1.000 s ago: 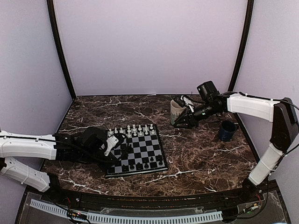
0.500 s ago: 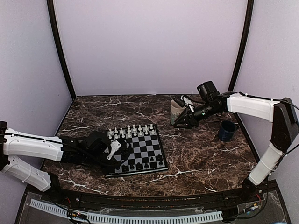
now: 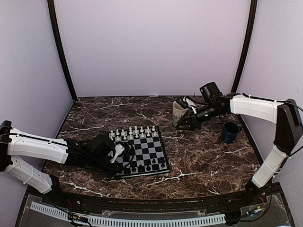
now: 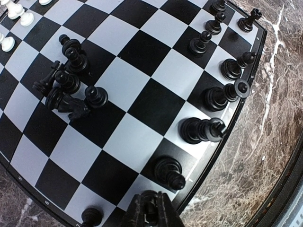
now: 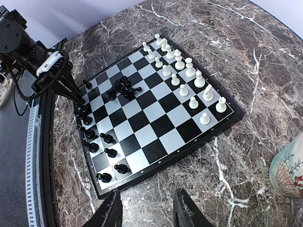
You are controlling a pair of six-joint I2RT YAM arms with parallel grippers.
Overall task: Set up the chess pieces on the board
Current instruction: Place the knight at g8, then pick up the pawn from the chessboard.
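Observation:
The board lies left of centre on the marble table. White chess pieces fill its two far rows. Black ones stand along its near edge, and a small heap of black ones lies toppled on the left-middle squares. My left gripper is low over the near-left corner of the board, opening around a black piece that stands in the near row. My right gripper hangs open and empty above the table right of the board, its fingers well apart.
A cream patterned mug stands just behind my right gripper, and its side shows at the right edge of the right wrist view. A dark blue mug sits further right. Walls enclose the table on three sides.
My left arm has brought its gripper down onto the near row. The right arm has not moved.

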